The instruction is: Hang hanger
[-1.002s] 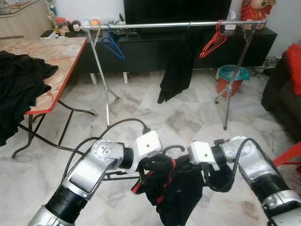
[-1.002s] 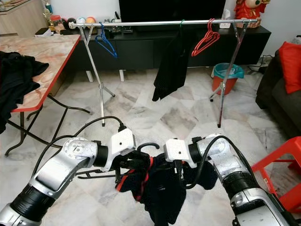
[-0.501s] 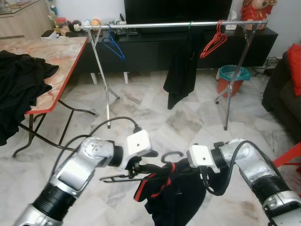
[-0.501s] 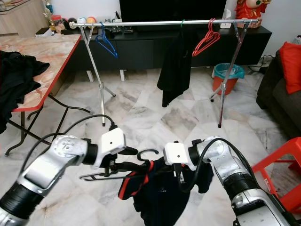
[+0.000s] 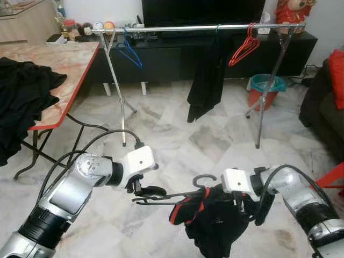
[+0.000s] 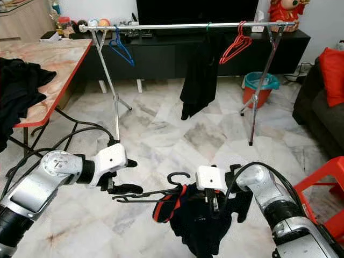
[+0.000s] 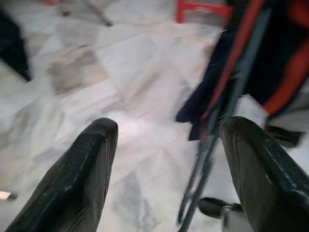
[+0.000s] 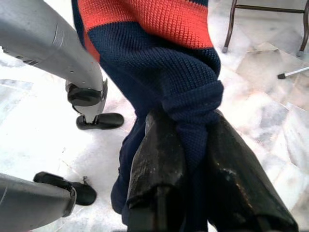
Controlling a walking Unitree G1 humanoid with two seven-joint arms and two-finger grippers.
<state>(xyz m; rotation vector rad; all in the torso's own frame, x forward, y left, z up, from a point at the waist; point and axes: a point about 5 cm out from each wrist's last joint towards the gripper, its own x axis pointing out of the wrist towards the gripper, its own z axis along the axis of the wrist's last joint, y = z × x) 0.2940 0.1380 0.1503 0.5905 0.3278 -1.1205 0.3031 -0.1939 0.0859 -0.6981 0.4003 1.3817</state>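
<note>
Standing on a pale marble floor (image 5: pixel 215 134), the robot faces a metal clothes rail (image 5: pixel 193 28) in front of a dark TV cabinet (image 5: pixel 172 56). Low between its two arms hangs a dark hanger (image 6: pixel 161 192) carrying a navy knitted garment with red-orange stripes (image 6: pixel 196 217); the hanger's hook (image 6: pixel 177 176) curls upward just beside the right arm's white wrist block.

The right gripper (image 8: pixel 193 159) is clamped onto a bunched fold of the knit, its two black fingers pressed against either side of the fabric.

The left gripper (image 7: pixel 169 159) sits at the hanger's bare outer end, its fingers spread wide apart. In the left wrist view the thin hanger bars run close along the inside of one finger (image 7: pixel 256 169); whether they touch is unclear, and nothing is pinched.

On the rail hang a blue hanger (image 5: pixel 129 51), a black garment (image 5: pixel 204 80) and red hangers (image 5: pixel 244 48). A red-edged table (image 5: pixel 64 70) at the robot's left holds black clothing (image 5: pixel 21 102).
</note>
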